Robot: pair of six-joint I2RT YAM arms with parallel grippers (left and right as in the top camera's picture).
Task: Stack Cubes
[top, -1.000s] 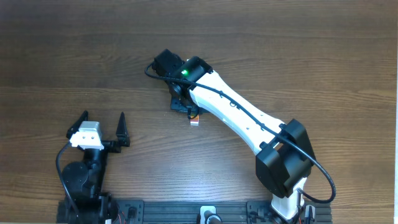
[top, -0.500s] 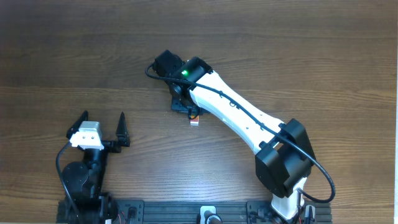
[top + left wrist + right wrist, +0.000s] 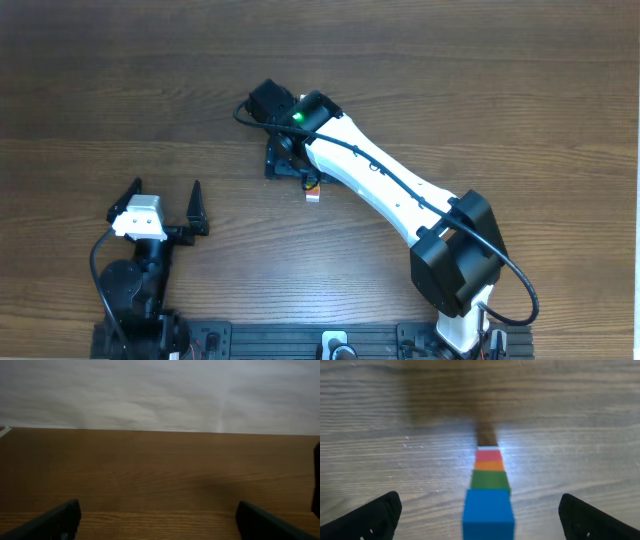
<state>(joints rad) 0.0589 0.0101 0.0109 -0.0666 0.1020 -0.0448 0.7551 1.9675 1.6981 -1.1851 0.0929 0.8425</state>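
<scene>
1. Your right gripper (image 3: 284,163) is out over the middle of the wooden table (image 3: 480,90); fingers spread wide apart, clamped on nothing.
2. The cube stack (image 3: 488,495) stands on the table between those fingers, touching neither; blue cube (image 3: 488,510) on top, then green cube (image 3: 490,480), orange cube (image 3: 489,465), red cube (image 3: 488,455); a white sliver shows at the base.
3. Your left gripper (image 3: 165,190) is near its own base, well apart from the stack; fingers apart, nothing between them.
</scene>
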